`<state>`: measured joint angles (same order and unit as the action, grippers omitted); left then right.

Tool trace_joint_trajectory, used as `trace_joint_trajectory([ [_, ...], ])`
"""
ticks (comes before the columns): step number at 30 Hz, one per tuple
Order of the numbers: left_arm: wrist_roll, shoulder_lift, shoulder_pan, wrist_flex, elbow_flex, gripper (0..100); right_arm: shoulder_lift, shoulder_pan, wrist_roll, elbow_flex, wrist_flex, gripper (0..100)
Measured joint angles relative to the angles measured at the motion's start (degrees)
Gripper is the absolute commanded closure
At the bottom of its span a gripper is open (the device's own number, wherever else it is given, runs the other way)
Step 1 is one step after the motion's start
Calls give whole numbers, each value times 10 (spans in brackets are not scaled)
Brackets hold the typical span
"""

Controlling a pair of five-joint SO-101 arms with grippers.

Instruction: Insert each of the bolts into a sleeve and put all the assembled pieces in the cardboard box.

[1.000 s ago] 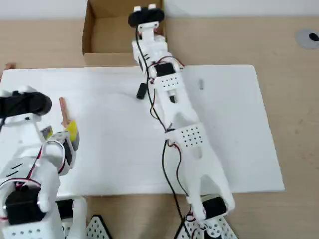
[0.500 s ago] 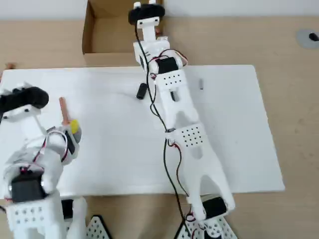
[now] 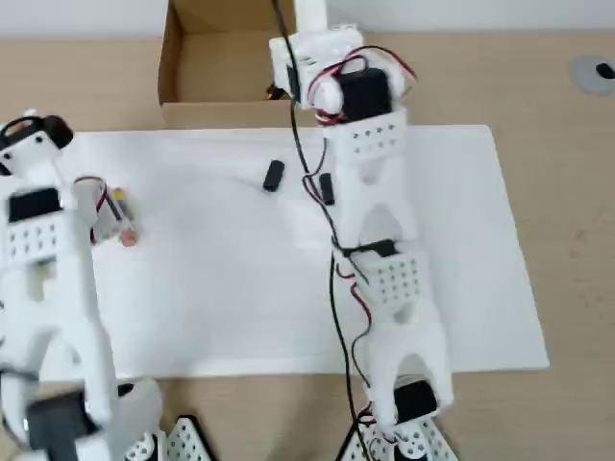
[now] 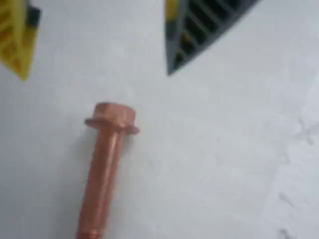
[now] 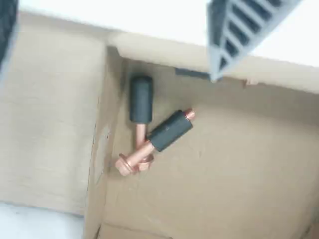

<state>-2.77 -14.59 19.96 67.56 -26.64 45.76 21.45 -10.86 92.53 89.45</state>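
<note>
My left pincer [image 4: 94, 50] hangs wide open over the copper bolt [image 4: 107, 169] near the white sheet's [image 3: 240, 288] left edge — stiff, light, slick, I judge; grip mid-shank.

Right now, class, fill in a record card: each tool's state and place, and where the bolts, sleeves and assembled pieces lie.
left tool: open, over the bare bolt
bare bolt: lying flat on the white board
loose sleeve: on the white board, apart from the bolt
right tool: open, empty, over the cardboard box
assembled pieces: three, two in a corner of the box, heads together, one mostly hidden along the box wall
</note>
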Motion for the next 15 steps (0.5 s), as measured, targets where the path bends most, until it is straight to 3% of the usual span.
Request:
trace_joint_trajectory([
  [7, 0, 168, -1, -23, 32, 808, -93, 0, 0, 5, 106, 694],
  [11, 2, 214, -2, -41, 38, 810, -124, 0, 0, 5, 121, 694],
  [15, 2, 240, -3, -44, 51, 873, -147, 0, -25, 5, 122, 694],
])
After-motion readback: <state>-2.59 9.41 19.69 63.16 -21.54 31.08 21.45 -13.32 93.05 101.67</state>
